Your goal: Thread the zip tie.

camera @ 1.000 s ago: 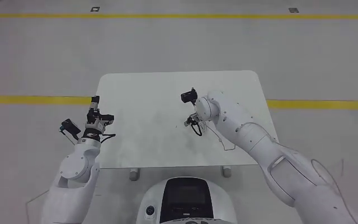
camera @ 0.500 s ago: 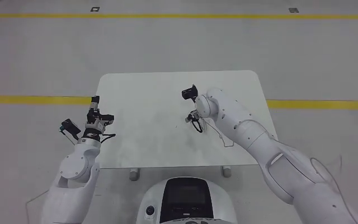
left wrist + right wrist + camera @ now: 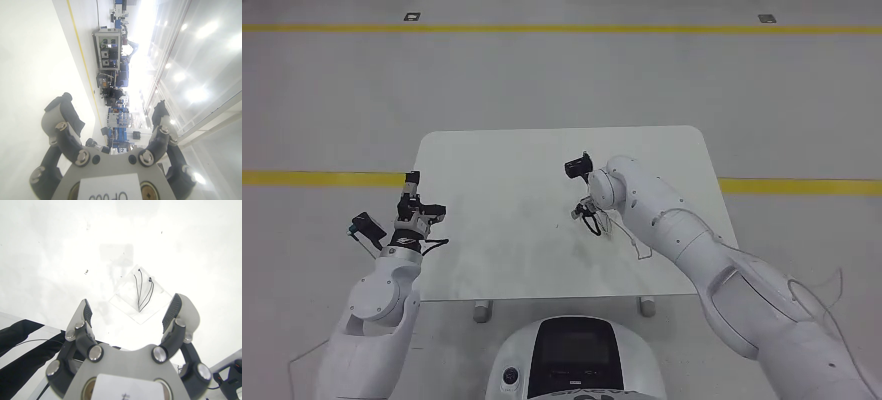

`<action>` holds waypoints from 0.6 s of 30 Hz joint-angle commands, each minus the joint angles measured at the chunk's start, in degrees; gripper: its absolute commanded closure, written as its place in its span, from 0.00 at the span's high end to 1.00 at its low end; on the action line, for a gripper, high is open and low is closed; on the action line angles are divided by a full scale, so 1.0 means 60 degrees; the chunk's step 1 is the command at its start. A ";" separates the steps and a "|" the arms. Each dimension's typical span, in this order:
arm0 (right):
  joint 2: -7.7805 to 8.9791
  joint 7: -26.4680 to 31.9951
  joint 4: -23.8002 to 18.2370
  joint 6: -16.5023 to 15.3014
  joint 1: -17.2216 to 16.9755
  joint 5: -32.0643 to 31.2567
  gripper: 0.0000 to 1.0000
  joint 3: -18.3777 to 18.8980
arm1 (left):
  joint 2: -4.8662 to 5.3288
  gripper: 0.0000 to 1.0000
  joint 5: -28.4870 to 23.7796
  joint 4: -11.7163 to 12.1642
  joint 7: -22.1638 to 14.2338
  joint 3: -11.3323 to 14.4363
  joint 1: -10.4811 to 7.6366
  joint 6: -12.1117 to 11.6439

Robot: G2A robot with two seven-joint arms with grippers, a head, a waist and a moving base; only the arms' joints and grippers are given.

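Zip ties: thin black strands, at least 2 small square heads visible at the far ends, tails converging to 1 point nearest the right pincer. They lay on a clear square sheet set flat and cornerwise on the white tabletop, toward its right half. A small dark speck sat on the tabletop off to 1 side of the sheet; nothing lay between pincer and ties. Right pincer hung above the sheet's near corner, ribbed pads spread wide, gripping nothing, clear of the ties. Left pincer sat at the tabletop's left edge, well apart from the ties, also spread wide and empty.
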 commanded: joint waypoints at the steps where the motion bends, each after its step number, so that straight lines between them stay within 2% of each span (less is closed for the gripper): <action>1: 0.0015 -0.0233 -0.0016 -0.0033 -0.0096 -0.0157 1.00 0.0007 | 0.0000 1.00 0.0000 0.0000 0.0000 0.0000 0.0000 0.0000; 6: 0.0004 -0.0305 0.0162 0.0276 -0.0142 -0.0395 1.00 0.0108 | 0.0000 1.00 0.0000 0.0000 0.0000 0.0000 0.0000 0.0000; 7: -0.0002 -0.0337 0.0183 0.0345 -0.0142 -0.0437 0.90 0.0140 | 0.0000 1.00 0.0000 0.0000 0.0000 0.0000 0.0000 0.0000; 8: -0.0005 -0.0339 0.0181 0.0382 -0.0143 -0.0516 0.46 0.0141 | 0.0000 1.00 0.0000 0.0000 0.0000 0.0000 0.0000 0.0000; 9: -0.0005 -0.0319 0.0175 0.0430 -0.0139 -0.0660 0.42 0.0116 | 0.0000 1.00 0.0000 0.0000 0.0000 0.0000 0.0000 0.0000; 12: 0.0014 -0.0188 0.0064 0.0500 -0.0170 -0.0886 0.22 0.0151 | 0.0000 1.00 0.0000 0.0000 0.0000 0.0000 0.0000 0.0000; 13: 0.0032 -0.0123 0.0016 0.0471 -0.0185 -0.0962 0.05 0.0179 | 0.0000 1.00 0.0000 0.0000 0.0000 0.0000 0.0000 0.0000; 14: 0.0045 -0.0068 -0.0030 0.0432 -0.0206 -0.0991 0.00 0.0207 | 0.0000 1.00 0.0000 0.0000 0.0000 0.0000 0.0000 0.0000; 18: 0.0095 0.0111 -0.0264 0.0242 -0.0322 -0.1063 0.00 0.0330 | 0.0000 1.00 0.0000 0.0000 0.0000 0.0000 0.0000 0.0000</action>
